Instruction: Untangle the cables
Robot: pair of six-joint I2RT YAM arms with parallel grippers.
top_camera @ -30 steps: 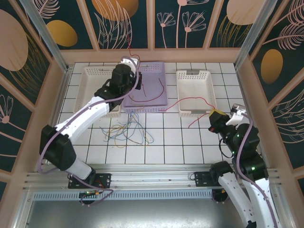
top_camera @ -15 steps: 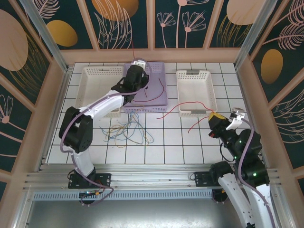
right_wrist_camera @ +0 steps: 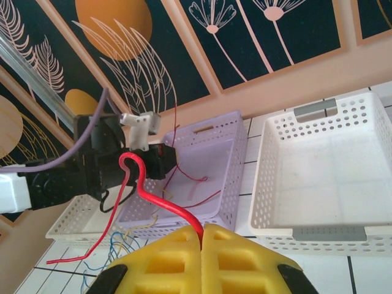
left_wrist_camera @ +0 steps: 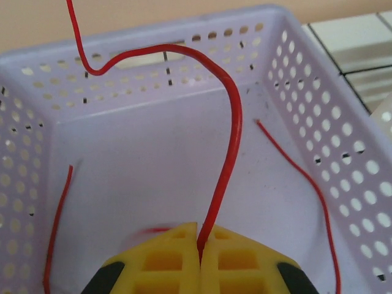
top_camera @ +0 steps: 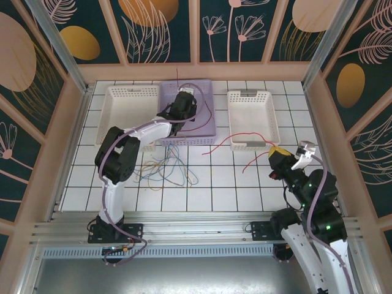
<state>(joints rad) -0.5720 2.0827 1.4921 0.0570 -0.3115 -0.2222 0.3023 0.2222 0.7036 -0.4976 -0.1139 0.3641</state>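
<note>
Right, my left pincer (left_wrist_camera: 200, 245) was clamped on a red cable (left_wrist_camera: 231, 153), its length running ahead of the tips over the purple basket (left_wrist_camera: 318, 122). Well off to the right, my right pincer (right_wrist_camera: 202, 236) pinched a second red cable (right_wrist_camera: 153, 199).

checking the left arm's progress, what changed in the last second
The left arm folded in; the left fingers swung right, farther over the purple basket, shut on a red cable throughout. The right fingers, the second red cable they hold and the loose tangle barely moved.
</note>
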